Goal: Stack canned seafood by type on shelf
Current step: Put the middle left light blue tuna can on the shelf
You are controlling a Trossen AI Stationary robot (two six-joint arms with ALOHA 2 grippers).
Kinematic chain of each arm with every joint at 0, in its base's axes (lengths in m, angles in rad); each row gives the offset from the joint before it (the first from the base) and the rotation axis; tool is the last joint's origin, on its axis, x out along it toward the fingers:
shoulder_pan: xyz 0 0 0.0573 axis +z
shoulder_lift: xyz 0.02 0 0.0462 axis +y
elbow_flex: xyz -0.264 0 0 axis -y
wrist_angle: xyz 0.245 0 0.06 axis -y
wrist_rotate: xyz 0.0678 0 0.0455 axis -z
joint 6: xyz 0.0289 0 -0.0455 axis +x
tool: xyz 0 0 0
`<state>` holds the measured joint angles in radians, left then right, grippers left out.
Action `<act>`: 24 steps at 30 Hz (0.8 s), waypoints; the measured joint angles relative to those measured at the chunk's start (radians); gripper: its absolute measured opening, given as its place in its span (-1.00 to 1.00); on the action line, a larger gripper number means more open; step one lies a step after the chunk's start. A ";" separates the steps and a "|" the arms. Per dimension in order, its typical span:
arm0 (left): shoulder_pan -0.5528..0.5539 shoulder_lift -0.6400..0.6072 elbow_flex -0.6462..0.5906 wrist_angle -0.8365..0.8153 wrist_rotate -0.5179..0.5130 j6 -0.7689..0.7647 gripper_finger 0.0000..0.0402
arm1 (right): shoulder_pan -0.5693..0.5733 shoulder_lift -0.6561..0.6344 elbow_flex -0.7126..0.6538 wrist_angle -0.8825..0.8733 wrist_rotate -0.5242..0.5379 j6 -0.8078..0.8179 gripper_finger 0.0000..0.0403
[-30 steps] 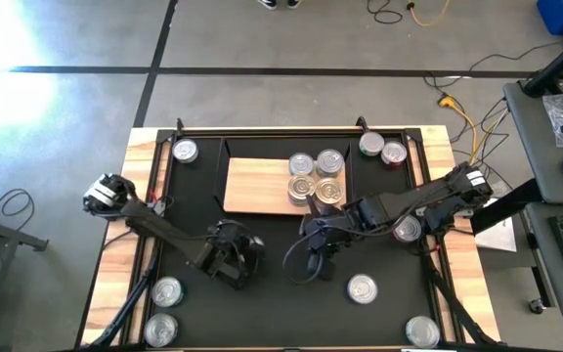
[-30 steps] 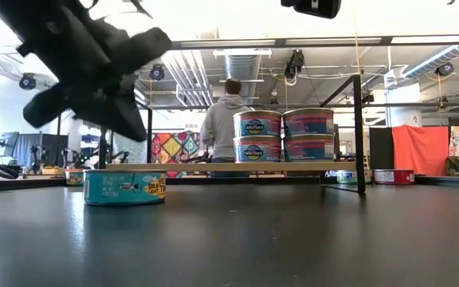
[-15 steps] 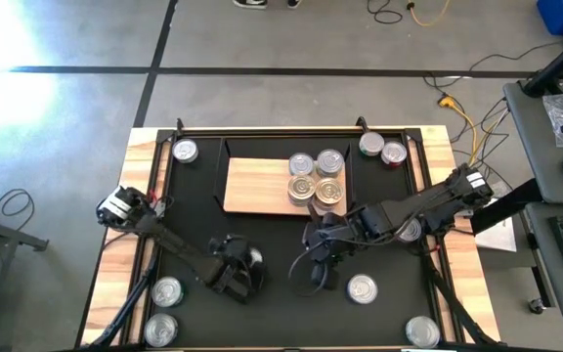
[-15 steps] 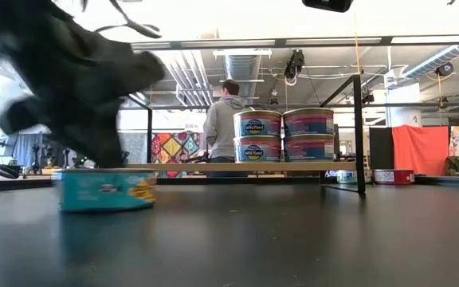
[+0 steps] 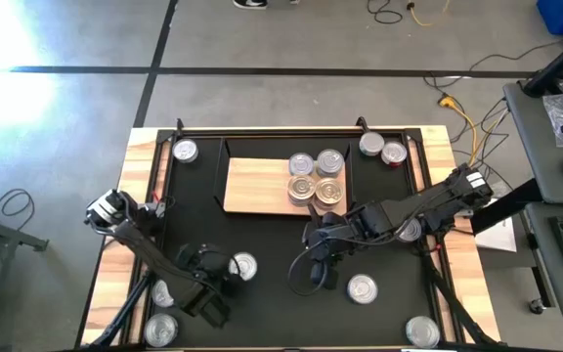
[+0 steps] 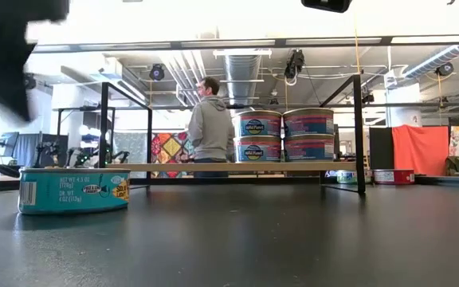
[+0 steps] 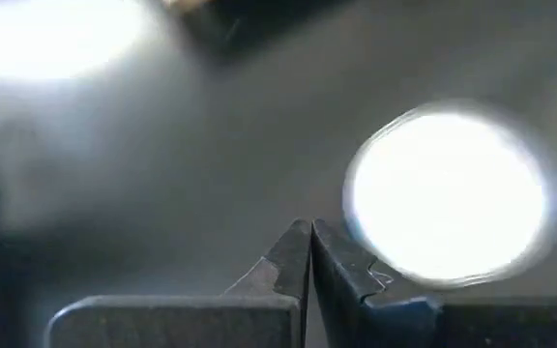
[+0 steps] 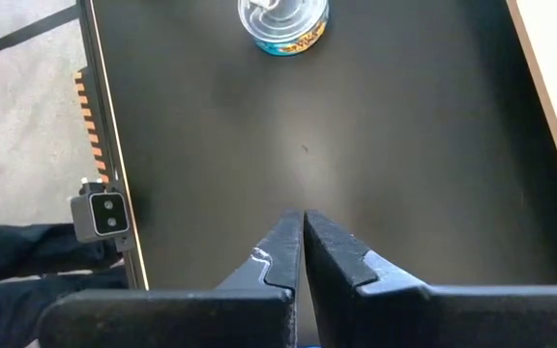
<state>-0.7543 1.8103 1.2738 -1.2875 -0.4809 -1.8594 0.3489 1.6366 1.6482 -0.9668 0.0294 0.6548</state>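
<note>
Left gripper [image 5: 215,293], lower left, fingers pressed together, empty, beside a teal tin [image 5: 243,266]. Right gripper [image 5: 318,277], lower centre, likewise closed. Four tins [image 5: 317,178] stacked on shelf [image 5: 257,186].

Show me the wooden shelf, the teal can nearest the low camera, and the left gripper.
Shelf [image 5: 252,186], high view, bare wood left of the stacked cans.
Teal can [image 6: 74,190], low view, its labelled side.
Left gripper [image 7: 309,232], left wrist view, shut fingertips.

The left claw [image 7: 309,242] has its two fingers pressed together, holding nothing — just beside their tips sits a tin [image 7: 448,196], its round top glaring white on the dark mat [image 7: 162,174].
</note>
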 joint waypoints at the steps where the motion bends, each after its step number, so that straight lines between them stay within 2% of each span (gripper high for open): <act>1: 0.003 0.000 -0.029 0.018 0.039 -0.016 -1.00 | 0.000 0.000 0.000 0.000 0.003 0.000 -0.95; 5: 0.022 -0.013 -0.153 0.174 0.141 -0.043 -1.00 | 0.000 0.000 0.000 0.001 0.016 0.000 -0.95; 10: 0.068 -0.061 -0.277 0.396 0.144 -0.033 -1.00 | 0.004 0.000 0.000 0.004 0.017 0.034 -0.95; 16: 0.148 -0.083 -0.362 0.574 0.088 0.052 -1.00 | 0.005 0.000 0.000 0.008 0.016 0.037 -0.95; 19: 0.187 -0.073 -0.360 0.657 0.018 0.161 -1.00 | 0.005 0.001 0.000 0.010 0.017 0.037 -0.95; 24: 0.236 -0.061 -0.350 0.899 -0.047 0.384 -1.00 | 0.005 0.001 0.000 0.024 0.023 0.026 -0.95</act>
<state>-0.5182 1.7496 0.9234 -0.3887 -0.5284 -1.4757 0.3534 1.6379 1.6483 -0.9431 0.0523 0.6811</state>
